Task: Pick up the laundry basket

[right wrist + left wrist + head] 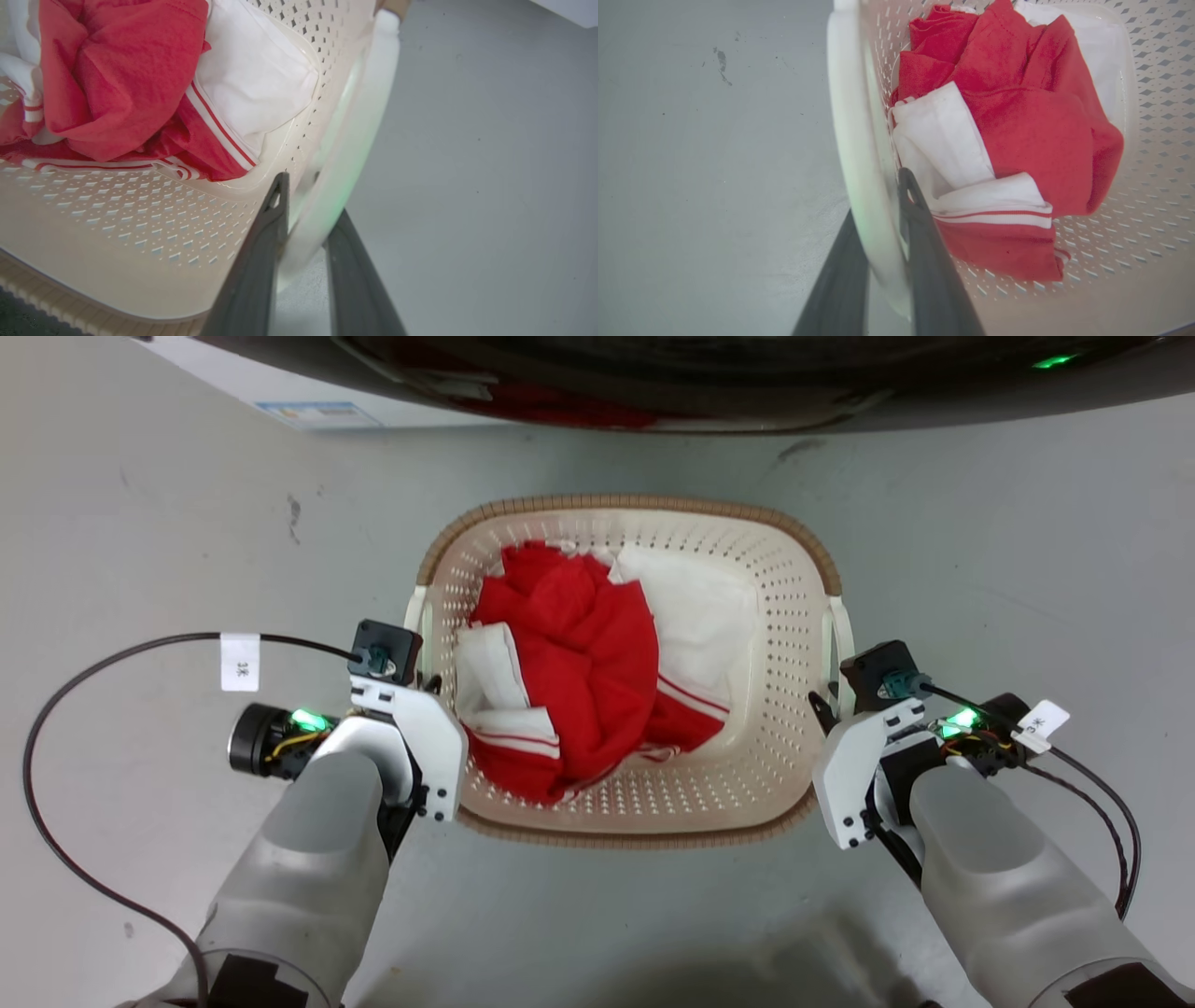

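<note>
Laundry basket (784, 644): stands on the grey floor (140, 523) straight ahead of me, between my two arms, long side across. It looks to rest flat, not lifted.

Contents: a crumpled red garment (579, 663) over a white garment (700, 607). They fill the bottom and sit well below the brown rim.

Handling, my judgement: light load. The thin perforated plastic is stiff enough to carry but likely to flex and bow if pulled from one side. Smooth plastic, so it may slip. Take hold at both white side handles and raise them level together.

Left gripper (878, 200): fingers either side of the left handle (850, 116), one inside the basket wall and one outside. I cannot tell whether they are clamped or only straddling it.

Right gripper (310, 196): same arrangement on the right handle (369, 107), handle between the fingers. Again I cannot tell if there is pressure.

View notes: the head view gives symmetry, with both wrists level at the basket's mid-sides, but the wrist housings hide the fingertips. The wrist views show finger placement against each handle. A dark rounded appliance front (653, 373) lies beyond the basket, apart from it.
</note>
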### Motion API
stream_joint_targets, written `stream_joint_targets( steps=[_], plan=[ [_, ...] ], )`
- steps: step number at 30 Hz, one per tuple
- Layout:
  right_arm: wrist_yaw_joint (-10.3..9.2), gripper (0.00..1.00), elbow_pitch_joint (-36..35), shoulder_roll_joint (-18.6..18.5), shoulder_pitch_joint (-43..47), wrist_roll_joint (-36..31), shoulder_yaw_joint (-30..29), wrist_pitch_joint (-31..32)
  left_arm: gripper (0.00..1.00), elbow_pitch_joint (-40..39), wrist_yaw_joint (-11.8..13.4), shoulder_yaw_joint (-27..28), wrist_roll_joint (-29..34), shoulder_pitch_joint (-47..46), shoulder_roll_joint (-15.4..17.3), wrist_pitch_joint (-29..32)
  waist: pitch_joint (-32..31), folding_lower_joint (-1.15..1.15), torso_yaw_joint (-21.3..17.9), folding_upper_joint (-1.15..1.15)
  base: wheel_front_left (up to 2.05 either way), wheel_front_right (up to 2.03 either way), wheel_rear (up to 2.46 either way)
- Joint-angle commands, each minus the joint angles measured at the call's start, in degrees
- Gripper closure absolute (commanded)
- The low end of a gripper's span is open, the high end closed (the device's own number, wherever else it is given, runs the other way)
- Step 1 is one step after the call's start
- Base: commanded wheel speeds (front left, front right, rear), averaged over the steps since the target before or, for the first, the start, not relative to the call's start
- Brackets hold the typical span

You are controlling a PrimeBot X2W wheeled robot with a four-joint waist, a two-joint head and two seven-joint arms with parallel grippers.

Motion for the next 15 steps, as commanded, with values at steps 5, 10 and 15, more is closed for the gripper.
stream_joint_targets(
  steps=[5,10,15],
  plan=[
    [-0.04,1.0,0.1,0.0,1.6,2.3,2.8,1.7,1.0,0.0,-0.2,-3.0,-3.1,2.6,-0.2,2.2,-4.4,0.0,0.2,0.0,0.0,0.0,0.0],
    [-0.04,1.0,-0.1,0.1,2.8,4.8,5.5,3.2,1.0,-0.3,-0.2,-5.6,-6.3,4.6,-0.2,3.9,-8.1,0.0,0.6,0.0,0.0,0.0,0.0],
    [-0.03,1.0,0.3,0.2,4.1,6.4,7.3,4.3,1.0,-1.1,-0.2,-8.3,-9.4,6.4,-0.5,5.2,-11.6,0.0,1.5,0.0,0.0,0.0,0.0]
  ],
)
